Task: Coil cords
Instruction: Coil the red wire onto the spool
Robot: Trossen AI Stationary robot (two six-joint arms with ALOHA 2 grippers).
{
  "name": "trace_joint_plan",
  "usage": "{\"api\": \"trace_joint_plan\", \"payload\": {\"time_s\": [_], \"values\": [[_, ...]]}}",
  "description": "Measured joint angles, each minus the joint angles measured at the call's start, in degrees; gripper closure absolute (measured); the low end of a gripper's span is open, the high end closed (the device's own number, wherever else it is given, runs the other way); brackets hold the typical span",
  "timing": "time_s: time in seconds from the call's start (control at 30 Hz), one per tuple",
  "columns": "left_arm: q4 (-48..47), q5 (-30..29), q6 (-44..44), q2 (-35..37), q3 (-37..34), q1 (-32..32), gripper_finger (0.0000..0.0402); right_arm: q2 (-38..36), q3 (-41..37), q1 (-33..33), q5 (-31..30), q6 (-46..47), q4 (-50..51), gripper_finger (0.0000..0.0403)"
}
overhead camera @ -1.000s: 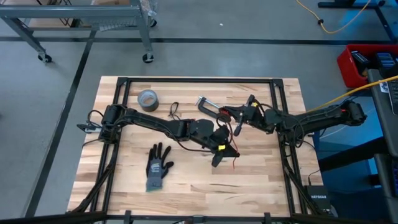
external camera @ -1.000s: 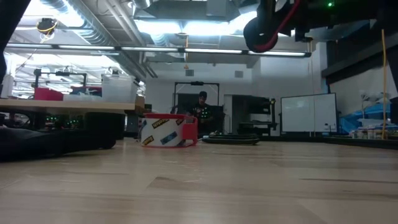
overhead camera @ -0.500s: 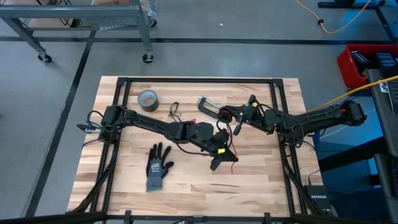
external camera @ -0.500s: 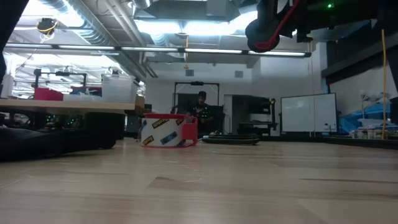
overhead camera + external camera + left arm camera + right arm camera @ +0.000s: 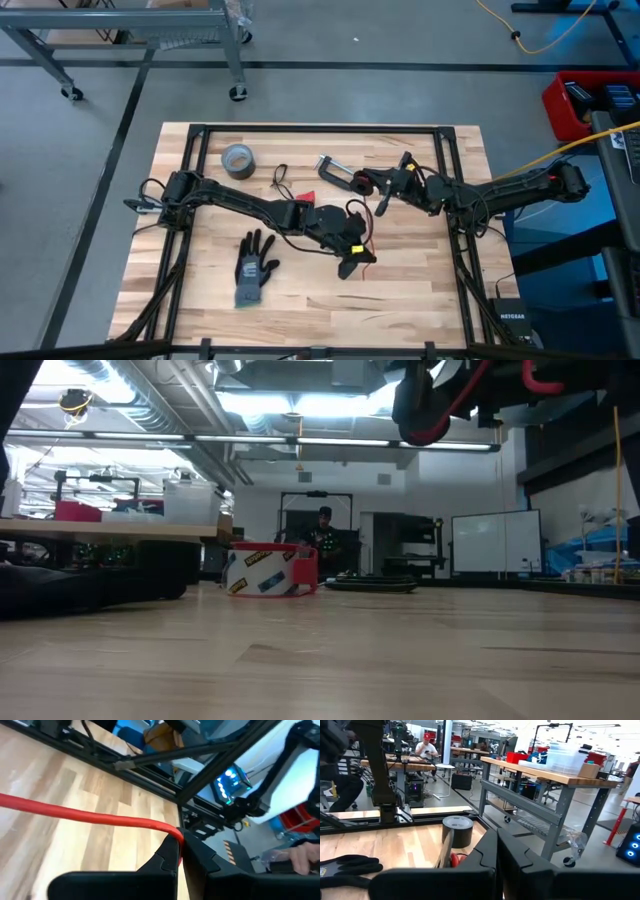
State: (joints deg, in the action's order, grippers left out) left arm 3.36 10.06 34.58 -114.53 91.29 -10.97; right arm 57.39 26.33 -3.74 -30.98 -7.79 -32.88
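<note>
The red cord [image 5: 381,203] runs between my two grippers, lifted off the table; it also shows in the low view [image 5: 436,422]. My left gripper [image 5: 352,262] is shut on it near the table's middle. My right gripper [image 5: 368,184] is shut farther back, where the cord's other end comes up. The black looped cord [image 5: 278,178] lies flat on the table at the back. In the left wrist view the cord [image 5: 90,814] runs straight out from the fingers. My left gripper pinches the red cord [image 5: 172,829] between its two fingertips, and the fingers lie across it. From there the cord runs out straight and clear of the table. My right gripper is shut where the red cord [image 5: 383,196] hangs below it. Its own fingers hide the place of contact.
A grey duct-tape roll [image 5: 237,160] stands at the back left. A metal clamp [image 5: 333,169] lies beside my right gripper. A dark glove [image 5: 255,268] lies toward the near left. A red-edged tape ring [image 5: 269,570] sits mid-table. A small red piece [image 5: 307,195] shows by my left arm.
My left gripper has gone a little toward the table's near edge and left with the red cord. This has uncovered a small red piece behind the arm. In the low view more of the red cord now shows at the top right.
</note>
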Motion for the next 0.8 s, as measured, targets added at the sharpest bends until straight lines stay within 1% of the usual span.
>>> {"api": "trace_joint_plan", "payload": {"time_s": [0.2,0.37,0.47,0.6,0.67,0.8], "values": [[-0.35,-0.93,0.98,0.01,0.00,0.19,0.0400,0.00,0.00,0.01,0.00,-0.02,0.16,0.0398],[-6.23,-1.00,4.98,0.22,0.00,0.45,0.0400,0.02,0.00,0.04,0.00,-0.09,2.63,0.0398],[-9.61,-1.07,5.95,0.83,-0.02,0.47,0.0400,0.02,0.00,0.04,0.02,-0.11,4.03,0.0398],[-9.88,-1.81,5.95,1.43,-0.02,0.73,0.0400,0.02,-0.02,0.04,0.22,-0.05,5.53,0.0398],[-9.75,-2.84,5.88,1.65,0.00,1.10,0.0400,0.02,-0.02,0.04,0.99,-0.05,6.39,0.0398],[-9.80,-4.50,4.42,2.85,0.00,1.98,0.0400,0.02,-0.02,0.06,5.26,1.34,6.56,0.0398]]}}
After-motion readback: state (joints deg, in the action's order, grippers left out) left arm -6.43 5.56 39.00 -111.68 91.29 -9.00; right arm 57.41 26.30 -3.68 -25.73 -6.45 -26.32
